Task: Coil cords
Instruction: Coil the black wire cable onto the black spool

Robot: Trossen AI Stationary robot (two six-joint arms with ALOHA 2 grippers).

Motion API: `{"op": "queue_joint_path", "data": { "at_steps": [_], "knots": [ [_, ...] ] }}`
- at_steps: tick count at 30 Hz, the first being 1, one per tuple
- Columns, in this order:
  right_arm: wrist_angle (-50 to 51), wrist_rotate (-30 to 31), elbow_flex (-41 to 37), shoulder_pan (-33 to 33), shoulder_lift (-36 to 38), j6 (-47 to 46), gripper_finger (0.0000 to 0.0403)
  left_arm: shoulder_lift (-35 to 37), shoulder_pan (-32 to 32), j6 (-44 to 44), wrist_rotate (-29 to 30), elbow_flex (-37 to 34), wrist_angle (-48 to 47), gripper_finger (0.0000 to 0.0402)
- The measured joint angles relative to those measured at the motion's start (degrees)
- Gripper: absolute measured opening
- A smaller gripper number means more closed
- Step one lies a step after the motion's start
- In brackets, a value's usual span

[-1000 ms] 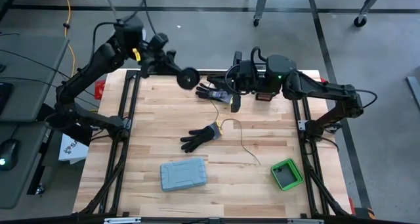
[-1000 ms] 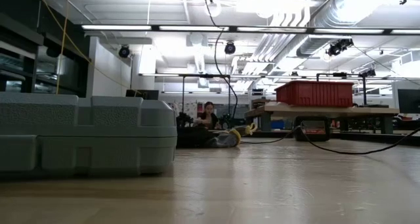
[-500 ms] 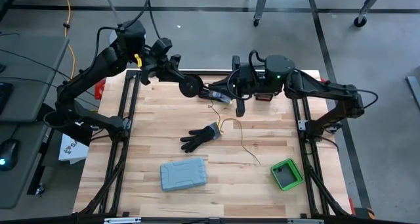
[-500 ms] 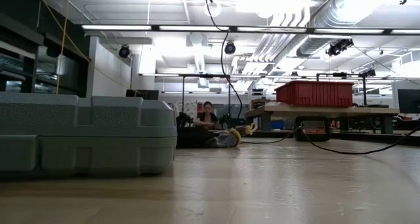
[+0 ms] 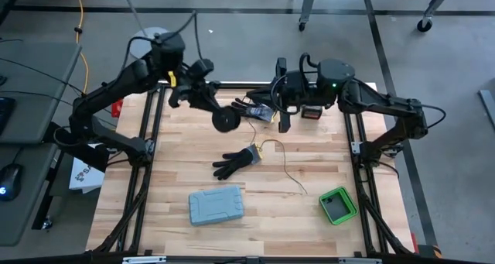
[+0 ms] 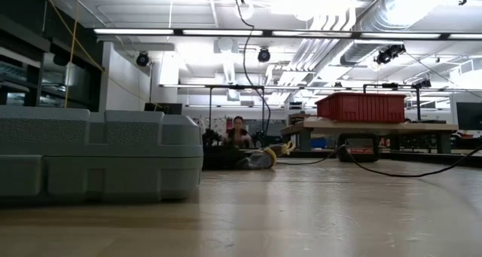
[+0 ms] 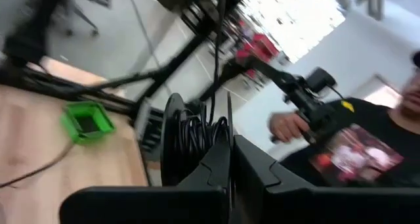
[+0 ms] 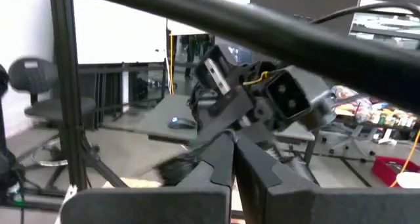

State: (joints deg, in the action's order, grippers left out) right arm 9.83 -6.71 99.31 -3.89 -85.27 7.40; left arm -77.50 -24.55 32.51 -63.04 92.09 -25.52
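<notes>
The cord is a thin dark wire. Part of it is wound into a small black coil (image 5: pixel 225 121) (image 7: pixel 194 133) that my left gripper (image 5: pixel 219 111) (image 7: pixel 231 159) is shut on, above the table's far middle. A loose strand (image 5: pixel 291 173) lies squiggly on the wood to the right of a black glove (image 5: pixel 235 162). My right gripper (image 5: pixel 282 123) (image 8: pixel 233 159) is shut, level with the coil and to its right. I cannot tell whether it touches the wire. My left gripper pinches the coil's thin rim between its two fingers, at the part of the ring nearest the wrist. The fingers come in level from the table's far left. The ring is held about flat ahead of the fingertips, lifted clear of the table, and a strand (image 7: pixel 216 60) runs off it.
A second glove (image 5: pixel 252 109) lies at the far middle between the grippers. Near the front edge is a grey case (image 5: pixel 216 206) (image 6: pixel 98 155), with a green box (image 5: pixel 338 205) at the near right. A red item (image 5: pixel 312 114) sits under the right arm. A person shows beyond the table.
My left gripper has swung from the far edge toward the near edge and slightly right, carrying the coil out over the table, clear of the wood. My right gripper has stayed about where it was. Both stay shut.
</notes>
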Motion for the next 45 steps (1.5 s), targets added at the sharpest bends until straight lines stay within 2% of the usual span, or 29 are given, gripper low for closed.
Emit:
{"op": "queue_joint_path", "data": {
  "at_steps": [7,13,20,31,39,45],
  "knots": [
    [9.63,-0.84,8.3,-1.32,-2.18,3.23,0.0,-2.62,5.46,0.37,-3.58,0.02,0.17,0.0],
    [11.34,-0.8,12.47,-1.33,-3.19,5.11,0.0,-3.82,8.02,0.32,-4.62,0.04,1.37,0.0],
    [11.41,-2.36,12.47,-1.37,-5.57,3.15,0.0,-3.84,9.38,5.08,-3.72,0.02,15.57,0.0],
    [11.76,-3.45,12.43,0.42,-7.26,2.95,0.0,-3.88,6.49,5.47,-2.66,0.0,19.83,0.0],
    [11.99,-3.42,12.41,0.14,-8.0,1.59,0.0,-3.82,6.07,13.65,-4.19,0.0,35.96,0.0],
    [8.89,-3.91,12.37,0.16,-9.88,-3.22,0.0,-3.82,6.07,14.14,-1.56,0.0,42.6,0.0]
  ]
}}
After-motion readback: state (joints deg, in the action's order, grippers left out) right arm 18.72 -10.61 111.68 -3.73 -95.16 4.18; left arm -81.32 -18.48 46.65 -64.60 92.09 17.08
